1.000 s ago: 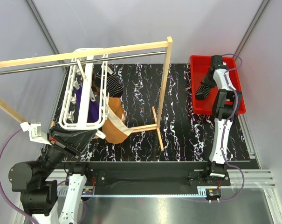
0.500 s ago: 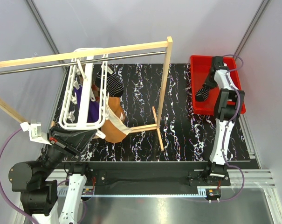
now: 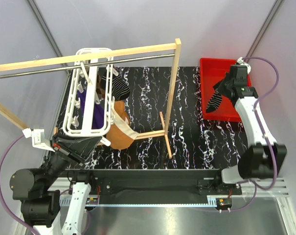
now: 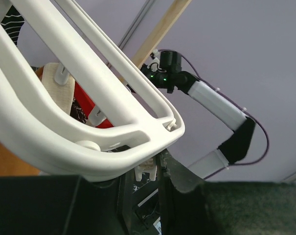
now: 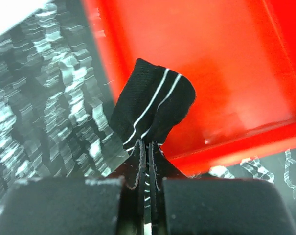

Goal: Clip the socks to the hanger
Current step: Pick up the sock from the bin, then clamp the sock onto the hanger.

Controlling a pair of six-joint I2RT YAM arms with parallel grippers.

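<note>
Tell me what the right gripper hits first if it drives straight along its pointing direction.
Beyond the striped sock it grips, right gripper likely meets the red bin near its corner wall; depth unclear.

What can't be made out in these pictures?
- Dark purple sock and orange-brown sock: in the top view, the rack's lattice hides how they are fastened.
- Black white-striped sock: in the right wrist view, its lower end is hidden between the fingers of the shut right gripper.
</note>
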